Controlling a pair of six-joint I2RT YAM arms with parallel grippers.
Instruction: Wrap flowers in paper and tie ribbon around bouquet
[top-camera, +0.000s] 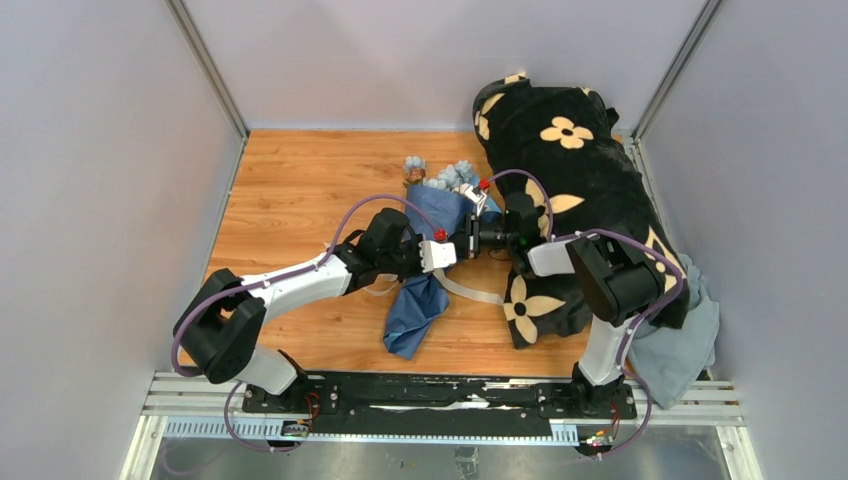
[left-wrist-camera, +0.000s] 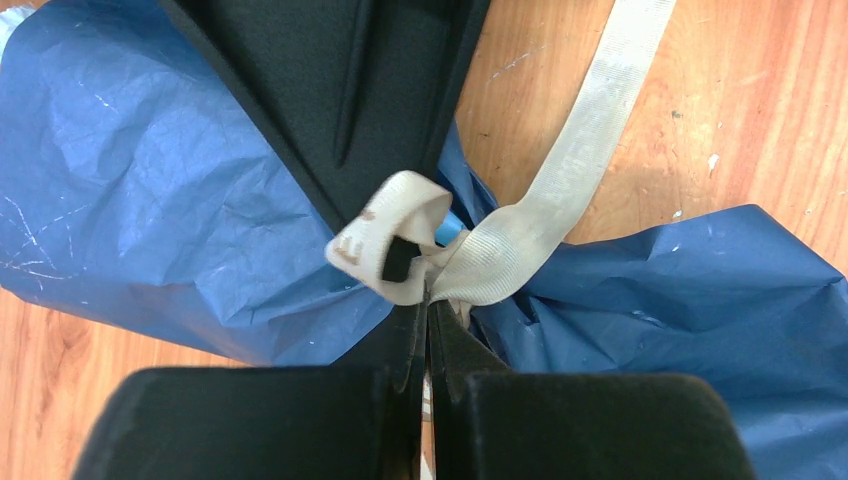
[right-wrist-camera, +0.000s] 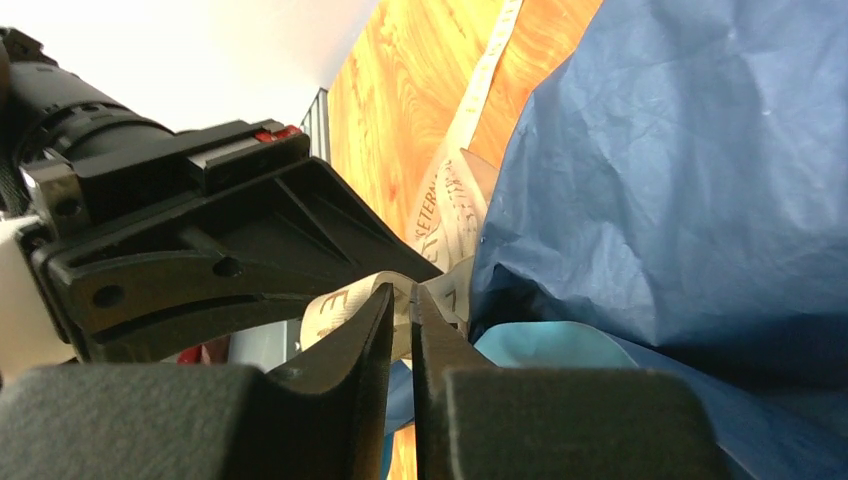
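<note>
- While the left gripper (left-wrist-camera: 428, 300) reaches in from the left across the wooden table (top-camera: 290, 190), its jaws are pressed flat together on the ribbon (left-wrist-camera: 590, 140), right at the waist of the bundle.
- Tying looks to be the step in hand. The paper (left-wrist-camera: 150, 180) is already gathered round the stems, navy side out, with a sliver of light blue showing at the pinch.
- At mid-table the bouquet (top-camera: 440, 208) lies on its side. The flowers (top-camera: 450, 176) peek out at the far end and crumpled paper flares toward the arm bases.
- One ribbon tail runs away over the bare wood, and a short loop curls at the crossing point.
- The right gripper (right-wrist-camera: 402, 300) meets the left tip to tip, jaws nearly closed, seemingly nipping the looped ribbon end.
- Next, I judge, the two ends must be drawn apart steadily to cinch the knot without tearing the thin paper or letting the band slip.
- Further right lie a black flowered blanket (top-camera: 590, 170) and a grey-blue cloth (top-camera: 685, 350), neither involved.
</note>
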